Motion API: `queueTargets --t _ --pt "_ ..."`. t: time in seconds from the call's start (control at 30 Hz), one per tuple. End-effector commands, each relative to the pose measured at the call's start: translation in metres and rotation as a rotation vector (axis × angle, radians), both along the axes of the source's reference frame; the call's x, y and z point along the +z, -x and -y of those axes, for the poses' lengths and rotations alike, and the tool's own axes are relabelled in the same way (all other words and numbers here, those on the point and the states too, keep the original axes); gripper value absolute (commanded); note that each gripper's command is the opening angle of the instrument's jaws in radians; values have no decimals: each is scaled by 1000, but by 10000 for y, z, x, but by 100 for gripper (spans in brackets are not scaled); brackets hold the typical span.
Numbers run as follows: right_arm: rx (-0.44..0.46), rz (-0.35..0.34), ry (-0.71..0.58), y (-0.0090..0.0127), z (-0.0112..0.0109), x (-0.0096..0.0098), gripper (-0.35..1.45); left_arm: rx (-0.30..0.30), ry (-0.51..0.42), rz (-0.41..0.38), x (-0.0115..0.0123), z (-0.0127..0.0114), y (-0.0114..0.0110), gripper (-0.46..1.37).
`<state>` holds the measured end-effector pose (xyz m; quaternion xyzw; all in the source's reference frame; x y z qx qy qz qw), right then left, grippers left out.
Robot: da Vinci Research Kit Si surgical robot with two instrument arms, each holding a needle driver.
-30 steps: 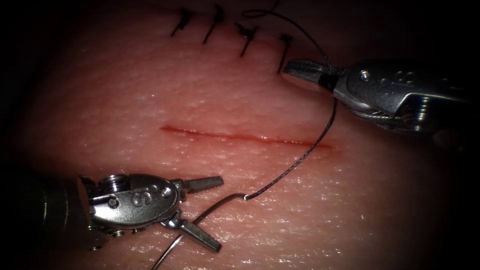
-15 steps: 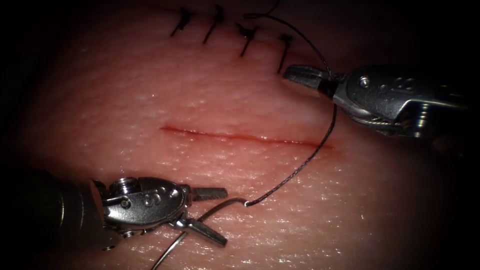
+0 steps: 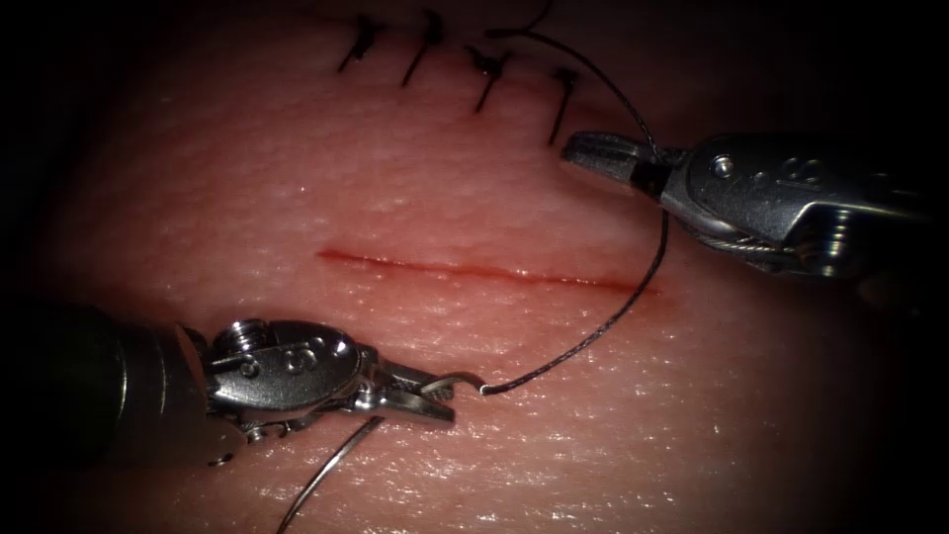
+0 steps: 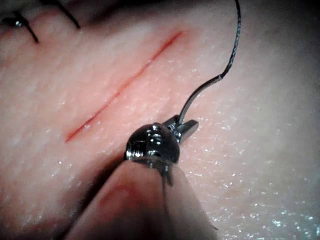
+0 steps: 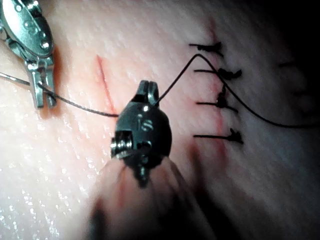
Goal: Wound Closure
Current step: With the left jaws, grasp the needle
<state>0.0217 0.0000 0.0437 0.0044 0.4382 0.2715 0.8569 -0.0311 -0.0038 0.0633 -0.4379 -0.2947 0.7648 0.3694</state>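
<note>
While the right claw [image 3: 598,155] pinches the thread [image 3: 593,336] near the far edge of the tissue [image 3: 297,198], beside the last of four finished stitches [image 3: 563,99], the left claw [image 3: 430,391] has pressed together on the needle [image 3: 336,465]; half a second ago its jaws were still spread on either side of it. The grip sits close to the needle's thread end, just short of the swage where the thread joins. From there the curve runs back under the claw toward the near edge of the tissue, its tip out of sight. The needle lies on the surface, not in the tissue, on the near side of the open cut [image 3: 474,269], toward the cut's left half. The cut's long axis runs left to right and bears no stitch yet. From the swage the thread rises across the cut's right end to the right claw, then arcs on past the stitches. The left arm is the nearer one to the needle, with the cut just beyond its claw.
</note>
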Motion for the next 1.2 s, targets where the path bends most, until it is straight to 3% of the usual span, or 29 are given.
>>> queueTargets --t 0.03,0.13,0.17,0.27,0.33,0.67,0.87,0.93,0.97,1.03,1.2 --pt "2 1 2 0 0 1 -35 -3 2 1 0 0 -1 2" --pt "7 -3 1 0 2 1 27 -5 3 -1 -1 -1 -3 3" --pt "7 -3 1 0 2 2 34 -5 3 -1 -1 -1 -3 3" --pt "11 -4 -1 0 2 2 95 -17 6 0 -1 -2 -5 4" --pt "11 -4 -1 0 3 3 110 -21 8 0 -2 -3 -6 5" --pt "9 -7 2 1 6 3 128 -59 19 -2 -4 -9 -21 7" --pt "-27 -51 0 5 15 4 133 -99 19 2 -8 -16 -39 1" --pt "-36 -60 0 6 17 4 133 -112 17 1 -10 -18 -44 -7" --pt "-40 -63 0 7 18 3 132 -109 14 3 -10 -18 -48 -30" --pt "-41 -64 -1 8 18 3 130 -99 9 15 -10 -16 -50 -35" --pt "-40 -62 -3 8 15 3 126 -98 8 15 -11 -14 -50 0"
